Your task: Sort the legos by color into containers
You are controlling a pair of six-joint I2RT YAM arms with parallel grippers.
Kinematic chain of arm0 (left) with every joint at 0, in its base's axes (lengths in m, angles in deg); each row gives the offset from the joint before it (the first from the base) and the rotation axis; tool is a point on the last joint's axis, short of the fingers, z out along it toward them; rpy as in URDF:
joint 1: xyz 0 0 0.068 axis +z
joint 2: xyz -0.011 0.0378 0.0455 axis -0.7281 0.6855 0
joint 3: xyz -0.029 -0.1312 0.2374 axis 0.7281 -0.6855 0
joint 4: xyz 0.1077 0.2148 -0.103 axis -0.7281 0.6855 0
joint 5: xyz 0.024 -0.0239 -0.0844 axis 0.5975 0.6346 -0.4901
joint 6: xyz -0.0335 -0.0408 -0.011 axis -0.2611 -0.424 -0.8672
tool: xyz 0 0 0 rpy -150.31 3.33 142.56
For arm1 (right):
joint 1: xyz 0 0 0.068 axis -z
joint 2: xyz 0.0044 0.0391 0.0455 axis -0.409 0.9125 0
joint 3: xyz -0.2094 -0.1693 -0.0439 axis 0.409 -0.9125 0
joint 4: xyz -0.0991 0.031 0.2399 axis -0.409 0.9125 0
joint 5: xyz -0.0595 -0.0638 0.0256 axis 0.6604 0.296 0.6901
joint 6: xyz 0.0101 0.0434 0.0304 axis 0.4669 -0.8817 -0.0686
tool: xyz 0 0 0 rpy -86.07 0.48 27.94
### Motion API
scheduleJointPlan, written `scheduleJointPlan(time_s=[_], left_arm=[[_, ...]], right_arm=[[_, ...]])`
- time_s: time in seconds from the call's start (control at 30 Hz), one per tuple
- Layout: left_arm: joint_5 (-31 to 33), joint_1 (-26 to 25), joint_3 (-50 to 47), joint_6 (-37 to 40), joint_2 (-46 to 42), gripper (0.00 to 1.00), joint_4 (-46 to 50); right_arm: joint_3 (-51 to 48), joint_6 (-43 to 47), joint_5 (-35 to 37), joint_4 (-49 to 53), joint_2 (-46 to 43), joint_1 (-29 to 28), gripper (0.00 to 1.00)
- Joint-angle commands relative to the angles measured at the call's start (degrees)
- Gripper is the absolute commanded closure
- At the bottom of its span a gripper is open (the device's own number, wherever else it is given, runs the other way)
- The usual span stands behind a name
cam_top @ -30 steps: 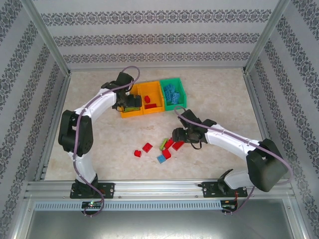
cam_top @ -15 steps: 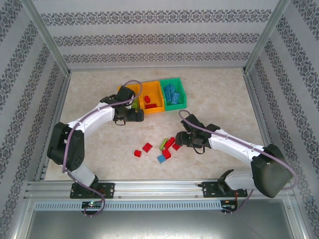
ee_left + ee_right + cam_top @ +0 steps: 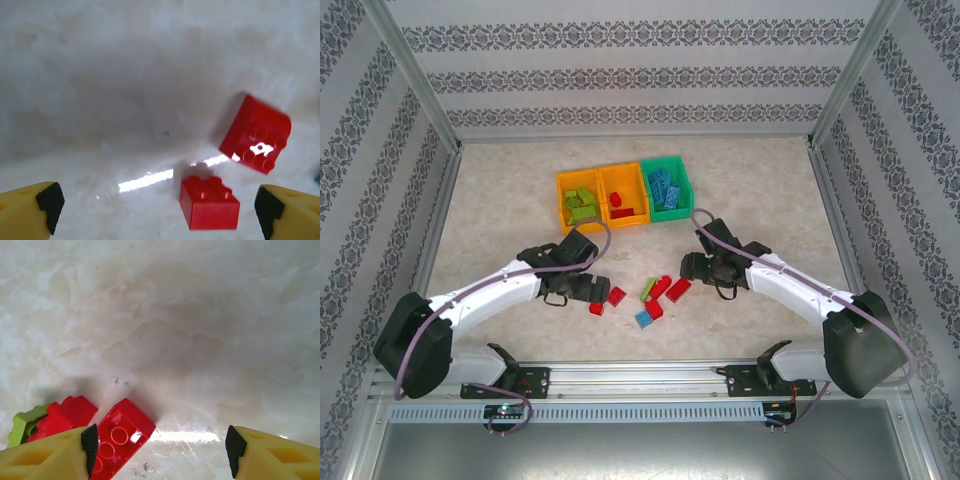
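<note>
The left arm (image 3: 490, 293) lies low, stretched from its base out to the right across the table (image 3: 760, 190). The left fingers (image 3: 30, 212) stand wide apart and empty just above the top, with a small red lego (image 3: 209, 202) between them, nearer the pad at the right of that view. A second red lego (image 3: 256, 135) sits just beyond it. The right arm (image 3: 790, 285) bends at its elbow near the right rail and reaches left. The right fingers (image 3: 47, 455) are parted fairly wide and hold nothing. An upturned red lego (image 3: 120, 432) lies just beside one inner pad, and another red brick (image 3: 65, 415) and a lime brick (image 3: 22, 422) lie past it. The containers (image 3: 603, 200) stand in a row farther back, close to the left arm. Bare table lies open on either side out to the frame rails.
</note>
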Motion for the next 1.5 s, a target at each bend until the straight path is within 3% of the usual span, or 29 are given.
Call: scheduleJointPlan(time_s=[0.0,0.27,0.47,0.67,1.2,1.47], left_arm=[[0.05,-2.72,-2.16,-3.19,-1.76,0.00,-0.31],[0.16,-7.81,-4.04,-5.42,1.00,0.10,-2.44],[0.09,-8.89,-1.87,-5.16,4.78,0.22,-3.53],[0.03,-8.98,-0.91,-5.00,9.29,0.26,-3.95],[1.43,-9.02,2.49,-6.05,13.92,0.63,-2.96],[6.49,-9.02,9.20,-4.40,11.81,0.65,3.32]], right_arm=[[2.27,2.19,-0.82,-0.46,-0.52,1.54,0.29],[2.44,2.81,-1.26,-0.86,0.23,3.34,0.28],[1.19,2.31,-1.50,-1.18,0.08,3.96,0.28],[-0.35,1.94,-1.20,-1.09,-1.64,4.69,0.27],[-4.00,0.97,-1.23,-1.66,-5.30,6.18,0.27],[-3.99,1.17,-1.27,-1.95,-5.04,6.05,0.27]])
